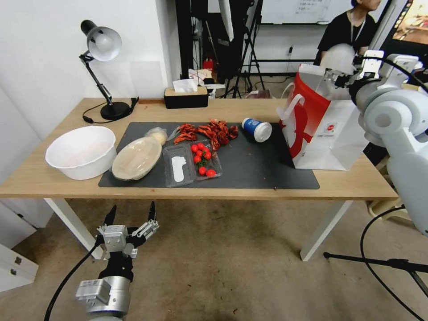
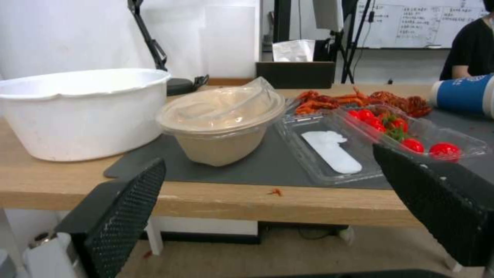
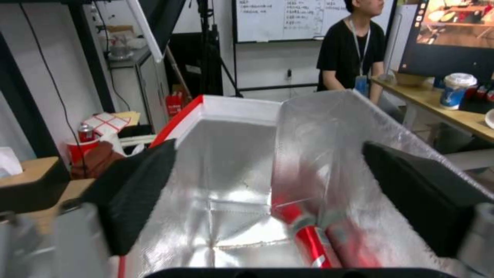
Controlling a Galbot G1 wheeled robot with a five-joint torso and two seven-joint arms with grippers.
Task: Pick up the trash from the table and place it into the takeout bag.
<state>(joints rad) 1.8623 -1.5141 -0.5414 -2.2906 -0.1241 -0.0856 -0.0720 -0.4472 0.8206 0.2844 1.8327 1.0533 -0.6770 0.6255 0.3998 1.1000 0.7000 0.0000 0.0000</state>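
Note:
On the table [image 1: 223, 189], my right gripper [image 1: 336, 78] hangs open over the mouth of the takeout bag [image 1: 330, 133]. The right wrist view looks into the foil-lined takeout bag [image 3: 237, 110], with the right gripper [image 3: 268, 146] spread wide above it. A red soda can [image 3: 308, 239] lies on the bag's floor. A pale translucent shape [image 1: 337, 58] hovers by the fingers; I cannot tell what it is. A blue paper cup [image 1: 257, 129] lies on its side on the mat. The beige container [image 1: 136, 158] and a small wad [image 1: 157, 133] sit at the mat's left. My left gripper [image 1: 131, 213] is open just in front of the table's front edge, facing the beige container [image 2: 221, 123].
A big white bowl [image 1: 80, 151] stands at the table's left end. An open clamshell of cherry tomatoes [image 1: 191, 162] and red crayfish shells [image 1: 207, 130] lie mid-mat. A desk lamp [image 1: 104, 80] and tissue box [image 1: 186, 96] stand at the back. A tripod leg [image 1: 379, 263] crosses the floor at right.

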